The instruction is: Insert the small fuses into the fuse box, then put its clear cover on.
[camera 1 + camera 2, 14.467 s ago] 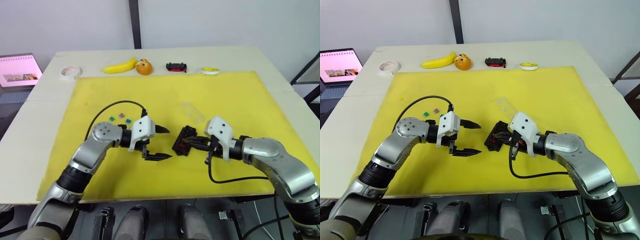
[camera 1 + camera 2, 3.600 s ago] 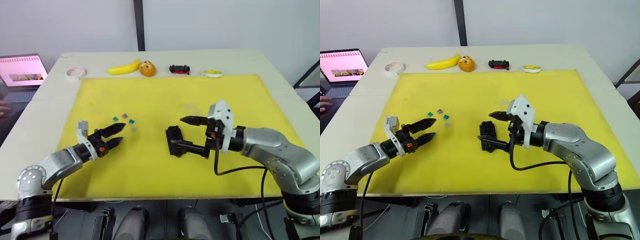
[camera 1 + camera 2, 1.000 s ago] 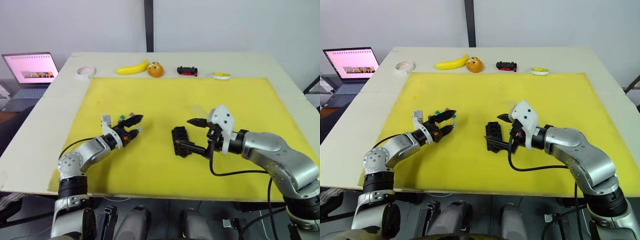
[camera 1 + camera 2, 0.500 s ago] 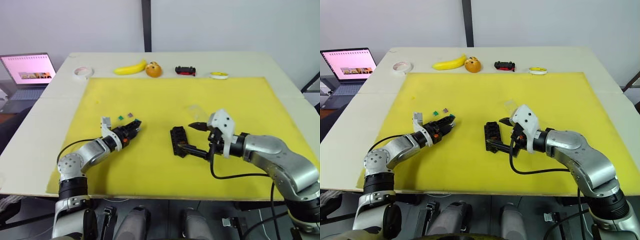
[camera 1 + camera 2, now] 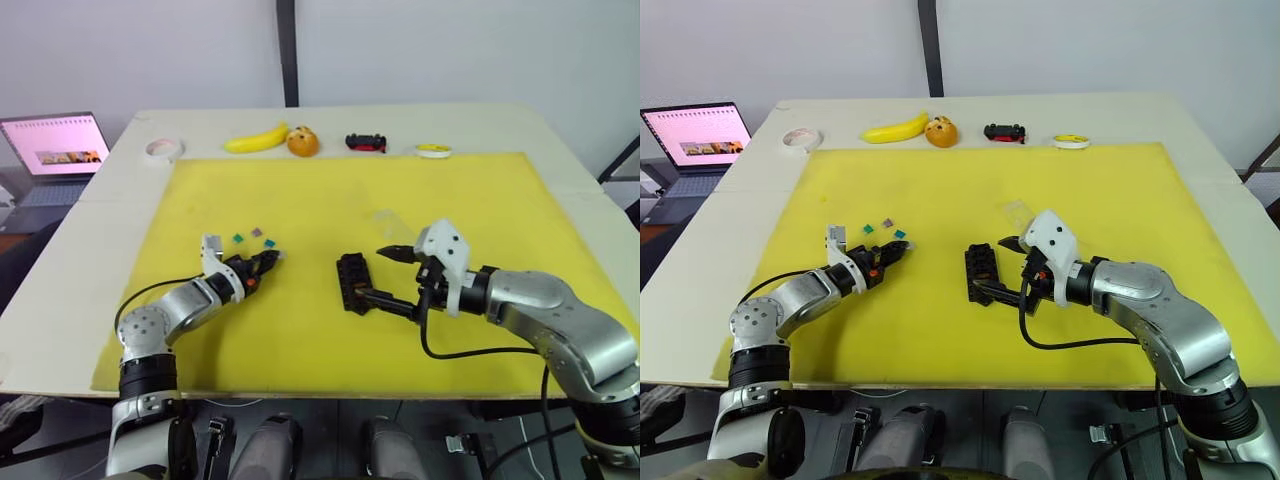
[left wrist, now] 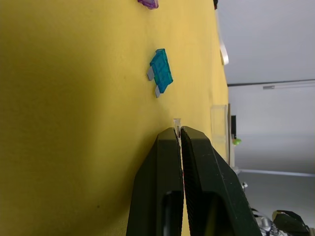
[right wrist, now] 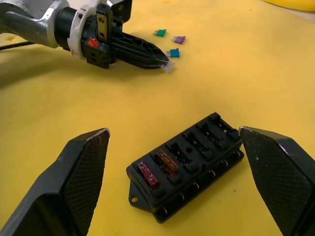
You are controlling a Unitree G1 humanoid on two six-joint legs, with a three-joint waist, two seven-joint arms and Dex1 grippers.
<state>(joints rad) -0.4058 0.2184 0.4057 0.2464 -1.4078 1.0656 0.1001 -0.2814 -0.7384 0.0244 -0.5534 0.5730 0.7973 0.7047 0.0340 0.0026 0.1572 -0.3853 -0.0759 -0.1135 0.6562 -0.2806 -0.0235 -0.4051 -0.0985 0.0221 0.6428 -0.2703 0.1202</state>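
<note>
Left pincer (image 6: 177, 135) is pressed together on a pale, nearly clear fuse (image 6: 176, 122), its clear plastic body poking out past the black fingertips, low over the yellow mat (image 5: 300, 200). The fuse box (image 7: 189, 165) sits toward the robot's right of that pincer, well apart across bare mat, and that gap is what the next move has to cross, by my read. The box is a black, ribbed plastic block with one row of slots, its long axis running roughly away from the robot; one end already carries a red fuse (image 7: 147, 175) and an orange fuse (image 7: 168, 161), the other slots look empty. The right pincer (image 7: 172, 182) is spread wide, one finger on each side of the box and not touching it. It is the nearer arm to the box, the left the nearer to the loose chips. Just beyond the left pincer lie a teal fuse (image 6: 161, 72), a purple fuse (image 7: 179, 39) and a green fuse (image 7: 159, 33), small, flat and glossy. The clear cover (image 5: 388, 218), a faint transparent shell, lies on the mat beyond the box, near the right pincer. The held fuse looks slippery and easy to tilt, so lining its blades up with a slot should be the fiddly part.
</note>
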